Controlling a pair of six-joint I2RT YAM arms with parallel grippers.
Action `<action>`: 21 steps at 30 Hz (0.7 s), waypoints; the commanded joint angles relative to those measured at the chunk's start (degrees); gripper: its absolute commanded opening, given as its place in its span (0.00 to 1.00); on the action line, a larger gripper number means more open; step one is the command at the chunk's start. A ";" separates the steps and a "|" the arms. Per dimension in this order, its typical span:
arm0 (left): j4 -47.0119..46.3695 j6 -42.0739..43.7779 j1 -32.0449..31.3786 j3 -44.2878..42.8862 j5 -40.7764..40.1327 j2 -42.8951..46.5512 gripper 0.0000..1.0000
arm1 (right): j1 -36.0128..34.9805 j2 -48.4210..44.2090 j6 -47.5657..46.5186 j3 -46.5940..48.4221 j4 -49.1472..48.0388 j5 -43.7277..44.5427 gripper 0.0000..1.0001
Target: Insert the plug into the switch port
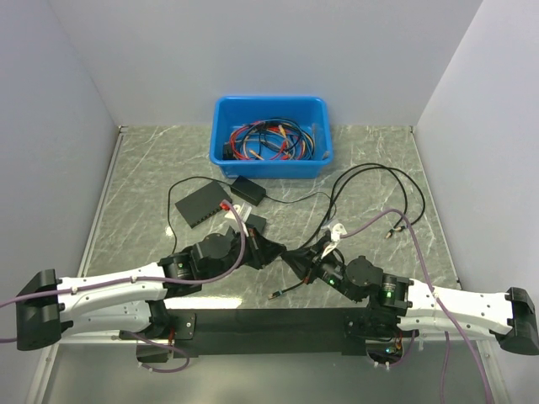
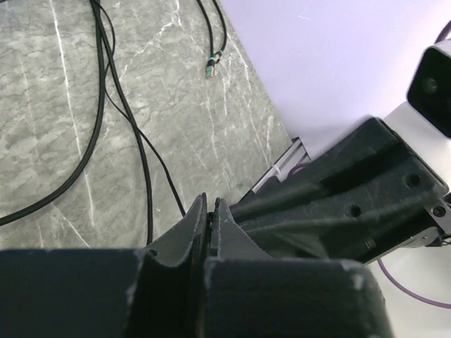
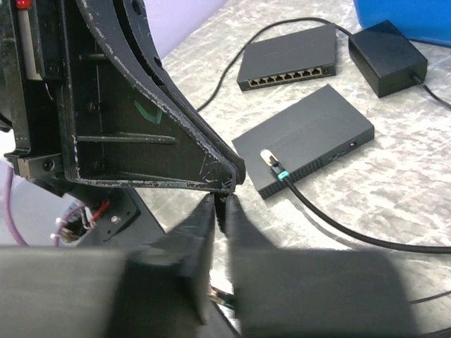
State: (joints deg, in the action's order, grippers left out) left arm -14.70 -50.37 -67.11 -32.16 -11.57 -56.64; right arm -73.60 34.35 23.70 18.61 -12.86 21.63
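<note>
The plug [image 1: 274,295], black with a brass tip, lies on the table below the two grippers. It also shows blurred under my right fingers in the right wrist view [image 3: 220,297]. My right gripper [image 3: 221,201] is shut on a thin black cable. My left gripper [image 2: 210,201] is shut tip to tip against it, with the same thin dark cable between its fingers. From above they meet at mid-table, the left gripper [image 1: 278,250] beside the right gripper [image 1: 295,259]. The near switch [image 3: 310,141] lies beyond them, and a teal-ringed cable end [image 3: 271,160] rests on it.
A second switch [image 1: 200,204] with a row of ports lies further left. A black adapter [image 1: 248,189] sits in front of the blue bin [image 1: 271,160], which holds red and blue cables. Black cable loops cross the right half, with another plug end [image 1: 389,234].
</note>
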 commanded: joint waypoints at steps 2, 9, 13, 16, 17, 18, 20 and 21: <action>1.16 -1.57 -0.65 0.26 -2.92 2.94 0.01 | 0.04 -0.86 0.11 0.81 -4.54 0.35 0.44; 0.81 -3.77 -0.65 2.36 -5.21 5.84 0.01 | 0.04 0.19 0.55 0.29 -4.36 0.35 0.61; 0.55 -4.30 -0.65 3.16 -5.83 6.72 0.01 | 0.04 0.98 0.64 0.28 -4.98 0.08 0.52; 0.29 -4.56 -0.65 3.42 -5.83 6.98 0.01 | 0.04 1.86 0.64 0.20 -5.68 -0.01 0.44; 0.20 -4.48 -0.65 3.42 -5.74 7.07 0.01 | 0.04 2.21 0.55 0.28 -5.86 -0.01 0.43; 0.02 -4.65 -0.65 3.51 -5.65 7.25 0.01 | 0.04 2.56 0.47 0.46 -6.21 -0.27 0.43; -0.33 -4.65 -0.65 3.77 -5.65 7.33 0.01 | 0.04 3.88 0.47 0.81 -6.47 -0.36 0.40; -0.33 -4.65 -0.65 3.86 -5.74 7.51 0.01 | 0.04 4.67 0.38 1.16 -6.73 -0.36 0.40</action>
State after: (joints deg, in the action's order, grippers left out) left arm -12.95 -54.19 -67.44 -28.69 -16.45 -50.43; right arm -73.60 37.56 24.23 18.61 -16.12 21.28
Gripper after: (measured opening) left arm 0.035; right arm 0.407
